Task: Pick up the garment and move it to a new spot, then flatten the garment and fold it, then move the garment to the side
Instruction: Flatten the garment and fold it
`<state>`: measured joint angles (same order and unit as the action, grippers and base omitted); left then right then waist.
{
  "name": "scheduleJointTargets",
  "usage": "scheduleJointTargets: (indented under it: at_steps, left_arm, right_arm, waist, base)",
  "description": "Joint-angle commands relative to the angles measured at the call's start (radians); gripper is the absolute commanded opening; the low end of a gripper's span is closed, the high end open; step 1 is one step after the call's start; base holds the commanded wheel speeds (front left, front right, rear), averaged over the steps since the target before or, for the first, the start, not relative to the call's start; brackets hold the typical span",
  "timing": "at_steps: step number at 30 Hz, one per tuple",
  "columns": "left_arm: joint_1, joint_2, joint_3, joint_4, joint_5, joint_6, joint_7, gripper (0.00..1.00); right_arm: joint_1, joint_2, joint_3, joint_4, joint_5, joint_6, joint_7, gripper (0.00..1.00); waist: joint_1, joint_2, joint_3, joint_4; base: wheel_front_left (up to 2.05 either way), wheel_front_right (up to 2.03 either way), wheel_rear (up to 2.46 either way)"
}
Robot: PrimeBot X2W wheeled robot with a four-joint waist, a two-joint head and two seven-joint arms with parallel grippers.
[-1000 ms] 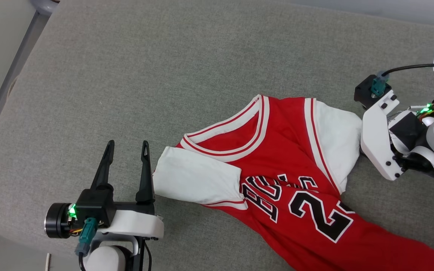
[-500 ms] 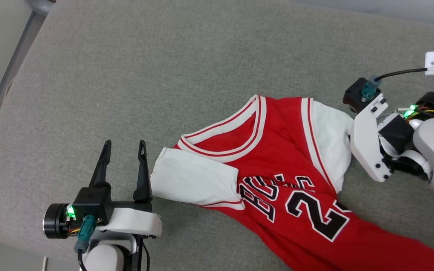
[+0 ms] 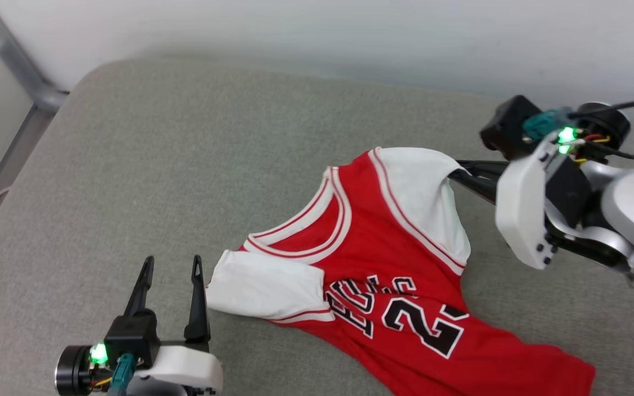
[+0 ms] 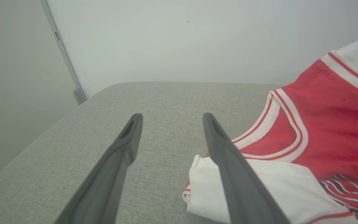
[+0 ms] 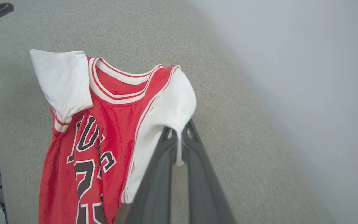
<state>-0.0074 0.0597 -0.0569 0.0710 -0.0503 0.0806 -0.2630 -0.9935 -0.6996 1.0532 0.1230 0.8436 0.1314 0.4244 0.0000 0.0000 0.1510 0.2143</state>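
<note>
The garment (image 3: 383, 258) is a red jersey with white sleeves and black lettering, spread over the grey cushion (image 3: 185, 165). My right gripper (image 3: 460, 171) is shut on the edge of its far white sleeve (image 3: 421, 187) and holds that sleeve lifted off the cushion. In the right wrist view the sleeve (image 5: 169, 109) drapes over my closed right gripper (image 5: 179, 132). My left gripper (image 3: 171, 264) stands open at the lower left, just beside the near white sleeve (image 3: 262, 286). In the left wrist view that gripper (image 4: 169, 119) has nothing between its fingers, and the near sleeve (image 4: 278, 186) lies behind the right one.
A pale wall (image 3: 317, 33) runs along the cushion's far edge. A grey metal frame post (image 3: 14, 60) stands at the far left corner. Bare cushion stretches to the left and behind the jersey.
My right gripper has shut on the far white sleeve and raised it, dragging the jersey's shoulder up. The head camera has tilted up, so the wall now shows. The left gripper stays open.
</note>
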Motion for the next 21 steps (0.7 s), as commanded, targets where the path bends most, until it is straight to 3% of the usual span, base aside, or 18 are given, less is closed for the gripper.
scheduleJointTargets:
  at_steps: [1,6,10,16,21]
  left_arm:
    - [0.018,0.003,0.006,0.001,0.003,0.005,-0.003,1.0]
    - [0.056,0.007,0.019,-0.007,0.004,0.003,-0.003,1.0]
    - [0.073,0.01,0.023,-0.013,0.007,-0.003,-0.003,1.0]
    - [0.064,0.009,0.018,-0.014,0.013,-0.009,-0.003,1.0]
    - [0.038,0.006,0.004,-0.01,0.018,-0.017,-0.003,1.0]
  right_arm:
    - [0.034,-0.02,-0.014,-0.02,0.009,-0.001,-0.012,0.0]
    - [0.149,-0.099,-0.102,-0.067,0.024,-0.001,-0.03,0.0]
    - [0.267,-0.15,-0.2,-0.034,0.043,-0.001,-0.039,0.0]
    - [0.411,-0.173,-0.336,0.103,0.068,-0.001,-0.033,0.0]
    - [0.496,-0.162,-0.44,0.298,0.086,-0.001,-0.031,0.0]
  waist:
    - [0.0,0.0,-0.04,-0.031]
    - [0.0,0.0,-0.078,-0.064]
    - [0.0,0.0,-0.088,-0.089]
    - [0.0,0.0,-0.075,-0.118]
    - [0.0,0.0,-0.051,-0.116]
  base:
    - [0.0,0.0,0.0]
    - [0.0,0.0,0.0]
    - [0.0,0.0,0.0]
    - [0.0,0.0,0.0]
    - [0.0,0.0,0.0]
